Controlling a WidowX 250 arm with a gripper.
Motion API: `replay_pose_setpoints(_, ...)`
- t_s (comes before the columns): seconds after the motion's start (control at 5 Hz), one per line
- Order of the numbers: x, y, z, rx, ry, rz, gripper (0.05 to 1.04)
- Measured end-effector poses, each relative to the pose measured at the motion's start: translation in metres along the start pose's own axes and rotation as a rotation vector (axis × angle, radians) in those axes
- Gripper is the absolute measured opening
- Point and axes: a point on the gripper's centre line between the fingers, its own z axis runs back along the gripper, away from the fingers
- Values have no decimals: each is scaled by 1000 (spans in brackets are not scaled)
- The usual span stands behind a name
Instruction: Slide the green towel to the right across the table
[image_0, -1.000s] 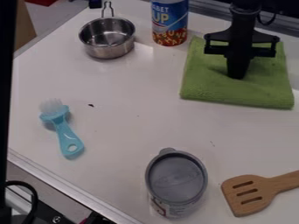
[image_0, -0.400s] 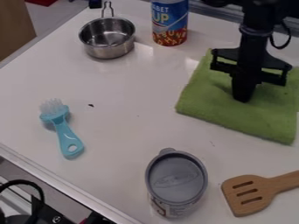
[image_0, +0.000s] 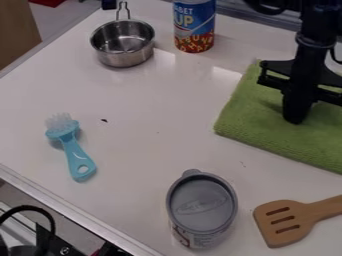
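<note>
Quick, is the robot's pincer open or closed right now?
Pincer: closed, tip down on the green cloth; whether any cloth is pinched in it can't be told.

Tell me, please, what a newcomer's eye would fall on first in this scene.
Probably the bright green cloth at the right, with the black gripper upright over it, its tip down at the fabric. Next might come the turquoise brush lying alone at the left, and the grey-lidded can standing at the front, beside the slotted wooden spatula.

Single fixed view, slanting down onto the white tabletop (image_0: 140, 120).
</note>
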Motion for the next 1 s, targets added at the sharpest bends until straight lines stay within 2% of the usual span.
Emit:
replay_pose_setpoints(0.2, 9, -11, -1, 8, -19, 3, 52)
replay_pose_setpoints(0.4, 20, -18, -1, 6, -16, 5, 52)
replay_pose_setpoints(0.6, 28, -27, -1, 10, -43, -20, 52)
replay_pose_setpoints(1.0, 31, -31, -2, 0, -43, -10, 52)
